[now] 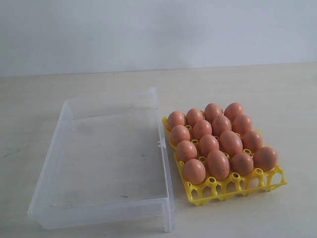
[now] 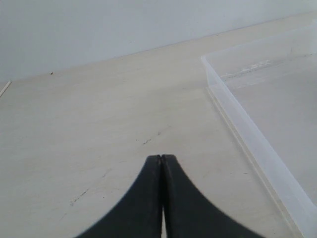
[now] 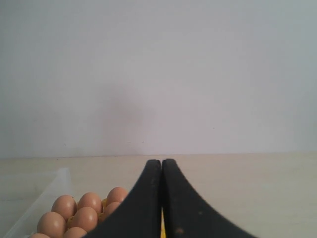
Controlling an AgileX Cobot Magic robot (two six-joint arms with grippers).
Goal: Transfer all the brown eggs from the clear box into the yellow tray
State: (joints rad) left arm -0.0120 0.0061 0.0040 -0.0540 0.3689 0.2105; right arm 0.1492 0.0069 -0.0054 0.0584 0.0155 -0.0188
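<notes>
Exterior view: pale wooden tabletop [image 1: 247, 89]. Left on it, shallow rectangular clear plastic box [image 1: 49, 163], long axis running near-to-far, far end angled slightly right. Just beside its right wall, square bright yellow lattice egg tray [image 1: 233, 186], turned to the same angle. Smooth orange-brown oval eggs [image 1: 218, 164] fill its cups in rows, long axes roughly upright. All visible eggs are in the tray. Left gripper [image 2: 161, 157]: black fingers pressed together, holding nothing, over bare table beside the box. Right gripper [image 3: 161, 161]: likewise closed and empty, near the eggs.
</notes>
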